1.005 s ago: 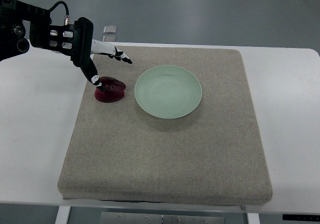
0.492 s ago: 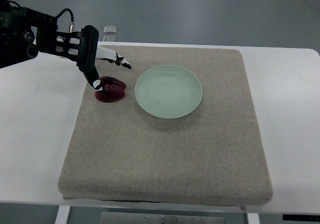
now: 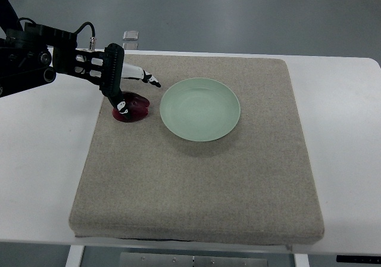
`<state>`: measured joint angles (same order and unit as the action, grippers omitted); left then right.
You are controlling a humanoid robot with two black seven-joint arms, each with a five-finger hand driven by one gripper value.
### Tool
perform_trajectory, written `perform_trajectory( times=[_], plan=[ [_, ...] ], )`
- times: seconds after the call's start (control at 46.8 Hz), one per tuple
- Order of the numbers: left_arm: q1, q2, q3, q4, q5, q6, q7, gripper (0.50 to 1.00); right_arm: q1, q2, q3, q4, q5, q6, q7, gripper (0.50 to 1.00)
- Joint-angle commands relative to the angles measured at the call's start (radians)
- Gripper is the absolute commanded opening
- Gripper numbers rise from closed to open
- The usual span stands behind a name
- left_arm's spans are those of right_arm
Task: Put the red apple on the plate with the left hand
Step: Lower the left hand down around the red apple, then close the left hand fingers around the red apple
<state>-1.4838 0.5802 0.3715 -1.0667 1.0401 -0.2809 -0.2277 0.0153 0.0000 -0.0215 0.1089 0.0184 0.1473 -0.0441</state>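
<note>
**A:** One arm is working, coming in from the upper left of the frame. The left hand [image 3: 128, 88] sits over the red apple [image 3: 132, 108], which lies on the grey mat [image 3: 196, 177] just left of the plate [image 3: 200, 109], close to its rim but apart from it.

**B:** Has it got hold of the fruit?

**A:** Not by the look of it. The fingers [image 3: 150, 79] are spread, pointing past the apple's far side toward the plate, while the thumb reaches down onto its near left side. Nothing is clamped; the apple rests on the mat.

**B:** Why straddle it that way?

**A:** I'd judge it is bracketing the apple from above so a closing squeeze catches both flanks. With the plate so near, only a short lift and carry to the right would follow.

**B:** And the plate?

**A:** Pale green, nothing in it, centre of the upper mat. The right arm isn't showing.
</note>
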Motion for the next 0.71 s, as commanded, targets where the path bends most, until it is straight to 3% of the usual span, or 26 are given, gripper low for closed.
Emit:
perform_trajectory(
  times=[0.0, 0.684],
  plan=[
    [0.005, -0.002, 0.001, -0.001, 0.000, 0.000, -0.001, 0.992, 0.000, 0.000, 0.000, 0.000, 0.000, 0.000, 0.000, 0.932],
    [0.045, 0.000, 0.001, 0.016, 0.004, 0.015, 0.002, 0.990, 0.000, 0.000, 0.000, 0.000, 0.000, 0.000, 0.000, 0.930]
  ],
)
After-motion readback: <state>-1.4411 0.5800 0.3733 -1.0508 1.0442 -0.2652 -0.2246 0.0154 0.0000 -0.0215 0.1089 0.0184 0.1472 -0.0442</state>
